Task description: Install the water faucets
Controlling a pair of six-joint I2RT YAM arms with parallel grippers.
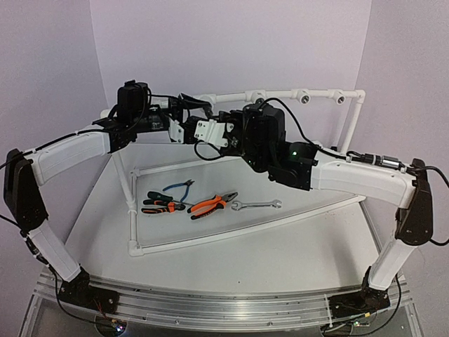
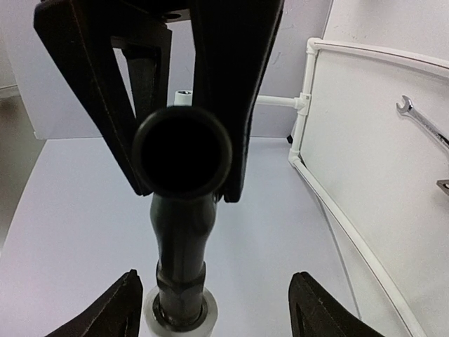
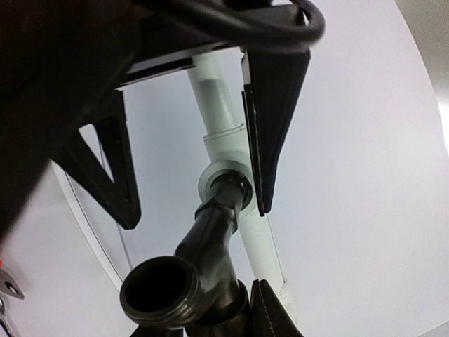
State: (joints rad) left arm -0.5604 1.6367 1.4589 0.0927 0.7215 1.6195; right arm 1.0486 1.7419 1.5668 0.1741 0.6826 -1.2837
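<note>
I count one water faucet [image 2: 181, 232], one wrench [image 1: 256, 205] and three pliers [image 1: 212, 205]. The water faucet sits in a white pipe fitting [image 3: 209, 177], between the wide-apart fingers of my left gripper [image 2: 217, 284]. My right gripper [image 3: 195, 210] also stands around it, with one finger against its neck. Whether it presses the faucet, I cannot tell.

Left end effector [image 2: 216, 281] splayed; right end effector [image 2: 186, 191] seemingly clamped.

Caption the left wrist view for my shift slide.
Dark faucet standing in the white pipe fitting, right gripper clamped on its spout, left gripper open either side of its base.
</note>
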